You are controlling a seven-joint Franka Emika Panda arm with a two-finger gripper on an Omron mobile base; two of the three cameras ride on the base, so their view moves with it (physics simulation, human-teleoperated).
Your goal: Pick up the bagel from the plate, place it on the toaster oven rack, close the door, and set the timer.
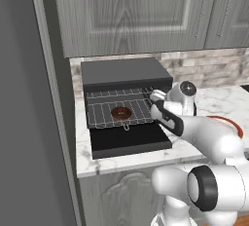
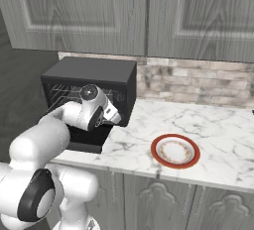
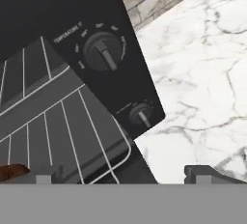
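The bagel (image 1: pixel 121 112) lies in the middle of the toaster oven rack (image 1: pixel 119 107), which is pulled out of the black oven. Below the rack, the door (image 1: pixel 131 140) hangs open and flat. The plate (image 2: pixel 175 151) sits bare on the marble counter to the oven's right. My gripper (image 1: pixel 156 98) hovers at the rack's right front corner, open, with nothing between its fingers. In the hand view the gripper (image 3: pixel 125 175) looks at the oven's control panel. There the temperature knob (image 3: pixel 102 51) sits above a smaller knob (image 3: pixel 141 114). A sliver of the bagel (image 3: pixel 12 171) shows at the lower left.
Grey wall cabinets (image 2: pixel 129 11) hang over the counter, with a stone backsplash (image 2: pixel 198 83) behind it. A tall dark panel (image 1: pixel 24 122) stands left of the oven. Bare marble counter (image 2: pixel 223 125) stretches to the right of the oven, around the plate.
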